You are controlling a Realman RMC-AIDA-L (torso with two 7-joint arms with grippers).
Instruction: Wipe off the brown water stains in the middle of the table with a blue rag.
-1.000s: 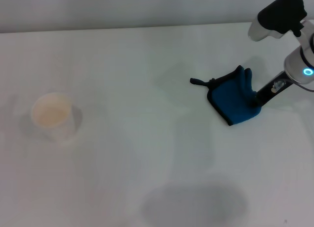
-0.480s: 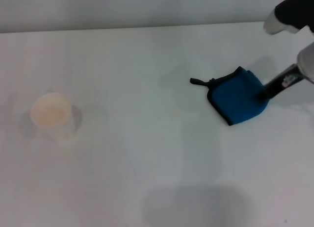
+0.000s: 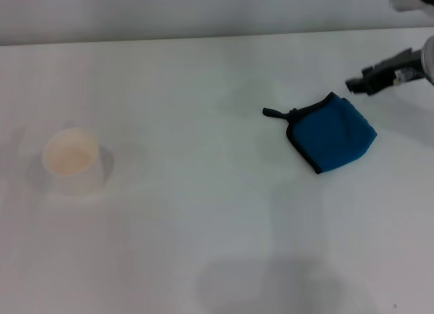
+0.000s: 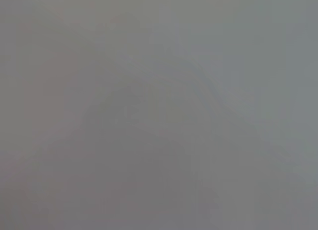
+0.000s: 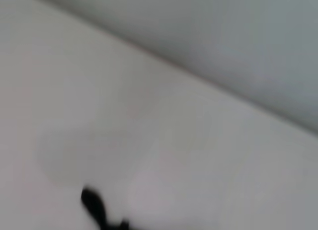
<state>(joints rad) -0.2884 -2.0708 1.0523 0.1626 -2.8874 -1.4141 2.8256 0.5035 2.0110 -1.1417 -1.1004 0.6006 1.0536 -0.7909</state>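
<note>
The blue rag (image 3: 332, 140) lies flat on the white table (image 3: 203, 90) at the right of the head view, its black loop tab (image 3: 272, 112) pointing left. The tab also shows in the right wrist view (image 5: 95, 206). My right gripper (image 3: 361, 85) hangs just beyond the rag's far right corner, lifted off it, open and empty. I see no brown water stains on the table in any view. My left gripper is out of view; the left wrist view shows only plain grey.
A white paper cup (image 3: 73, 162) with pale tan liquid inside stands at the left of the table. The table's far edge (image 3: 203, 38) meets a grey wall.
My right gripper let go of the rag's right corner and drew up and toward the table's far edge. The lifted corner dropped and the rag now lies flat.
</note>
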